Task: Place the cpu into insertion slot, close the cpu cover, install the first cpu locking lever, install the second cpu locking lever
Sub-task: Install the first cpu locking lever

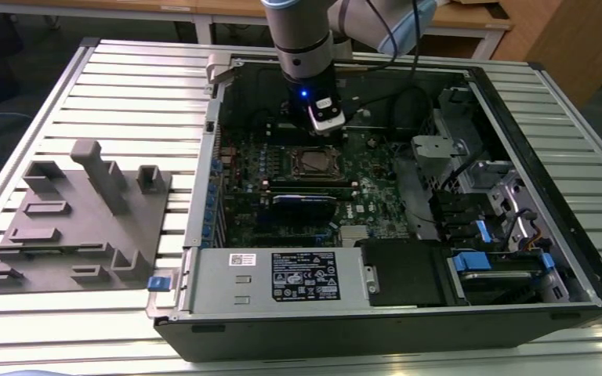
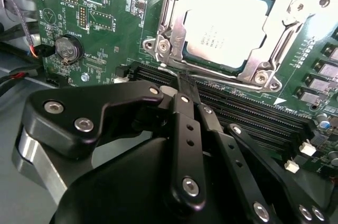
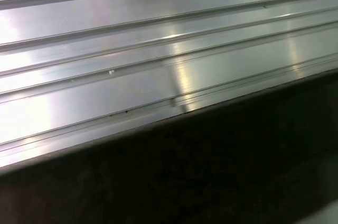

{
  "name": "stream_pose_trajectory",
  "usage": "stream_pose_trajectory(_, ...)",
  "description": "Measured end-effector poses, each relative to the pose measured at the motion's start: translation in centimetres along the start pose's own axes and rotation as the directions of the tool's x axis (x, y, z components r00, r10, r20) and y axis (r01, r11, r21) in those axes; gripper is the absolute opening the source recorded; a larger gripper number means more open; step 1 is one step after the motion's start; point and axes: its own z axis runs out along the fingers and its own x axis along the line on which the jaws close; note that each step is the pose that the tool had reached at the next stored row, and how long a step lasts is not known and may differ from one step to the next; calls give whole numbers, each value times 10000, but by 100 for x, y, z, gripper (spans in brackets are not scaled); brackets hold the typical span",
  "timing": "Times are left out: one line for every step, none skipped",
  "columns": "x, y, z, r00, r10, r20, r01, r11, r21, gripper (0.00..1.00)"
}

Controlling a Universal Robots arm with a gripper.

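A ribbed aluminium table [image 1: 123, 86] carried an open black computer case [image 1: 552, 235] lying on its side, with a grey moulded fixture tray [image 1: 76, 219] set just beside it on the exterior view's left. Inside the case lay the green motherboard [image 1: 280, 188], flat and crowded with small parts, and a silver power supply box [image 1: 280, 278] sat along the case's near edge. The arm [image 1: 303, 39] reached down into the case from above, a blue light glowing on it, with the gripper [image 1: 328, 129] poised just behind the socket. In the second wrist view the black, bolted gripper [image 2: 185, 84] had its fingers drawn together into one narrow tip at the socket's edge, gripping nothing that showed. That view also gave the detail the exterior view could not: the cpu [image 2: 227, 26], a flat square with a pale, dull metal top, sat in the socket, and the cpu cover [image 2: 177, 28], a thin silvery frame with a square opening, lay closed around it. A round coin battery [image 2: 69, 49] sat on the board nearby. The first wrist view showed the table's [image 3: 158, 49] shiny grooved slats beside a dark edge.
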Motion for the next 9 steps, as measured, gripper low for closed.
stream_pose_trajectory(-1, -3, 0, 10000, -5, 7, 5, 10000, 14, 11)
stream_pose_trajectory(-3, -6, -2, 10000, -13, 19, 13, 10000, 37, 11)
stream_pose_trajectory(-3, -7, -1, 10000, -15, 20, 15, 10000, 41, 11)
stream_pose_trajectory(-3, -10, -1, 10000, -19, 27, 19, 10000, 52, 11)
stream_pose_trajectory(-4, -11, -1, 10000, -23, 34, 22, 10000, 63, 11)
stream_pose_trajectory(-4, -12, -1, 10000, -27, 41, 27, 10000, 75, 11)
stream_pose_trajectory(-5, -12, -1, 10000, -30, 48, 29, 10000, 82, 11)
stream_pose_trajectory(-4, -13, -1, 10000, -31, 52, 30, 10000, 83, 11)
stream_pose_trajectory(-3, -14, 1, 10000, -31, 58, 31, 10000, 81, 11)
